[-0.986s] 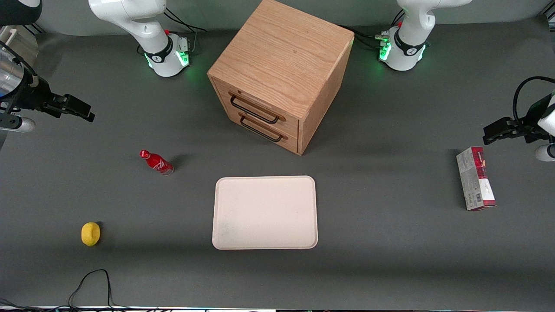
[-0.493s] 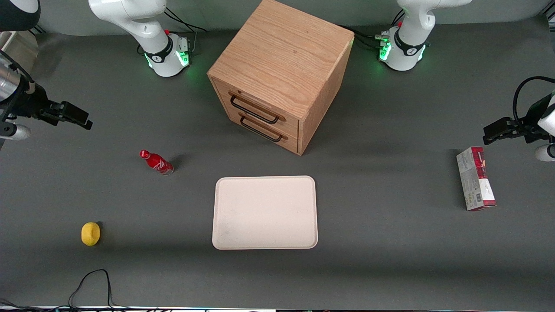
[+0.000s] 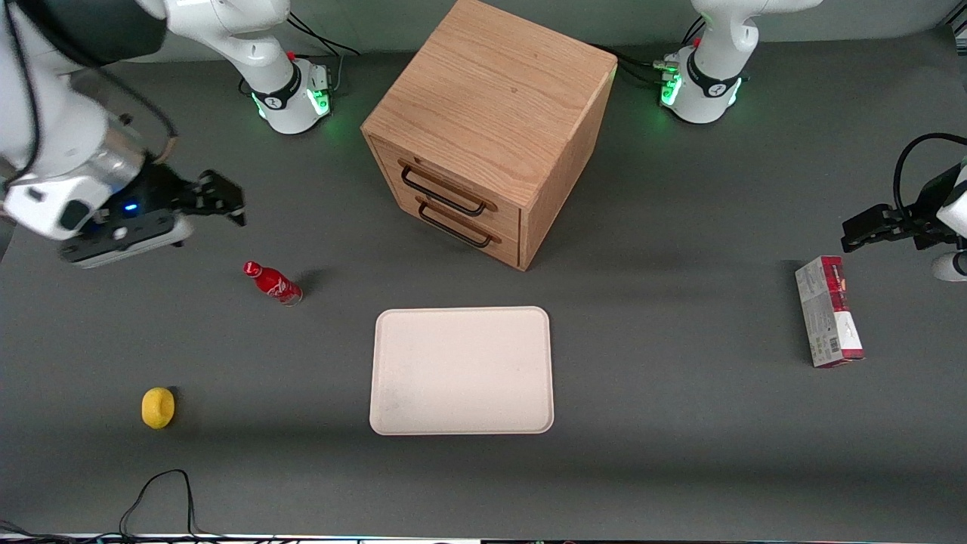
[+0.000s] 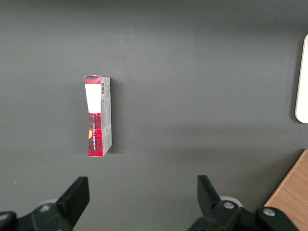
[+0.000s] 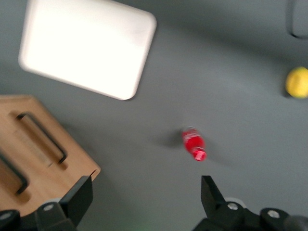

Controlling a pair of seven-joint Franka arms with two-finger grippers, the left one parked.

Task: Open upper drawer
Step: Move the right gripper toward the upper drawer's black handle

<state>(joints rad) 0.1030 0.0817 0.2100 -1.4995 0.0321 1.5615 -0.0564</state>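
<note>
Overhead, the gripper (image 3: 227, 202) hangs spread at the front view's left above grey table (image 3: 680, 423); upper drawer (image 3: 453, 185) closed.

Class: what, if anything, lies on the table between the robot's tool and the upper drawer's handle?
Only bare dark table, in the front view. The open tool hangs apart from the upper drawer; the red bottle stands nearer the camera, off that line.
</note>
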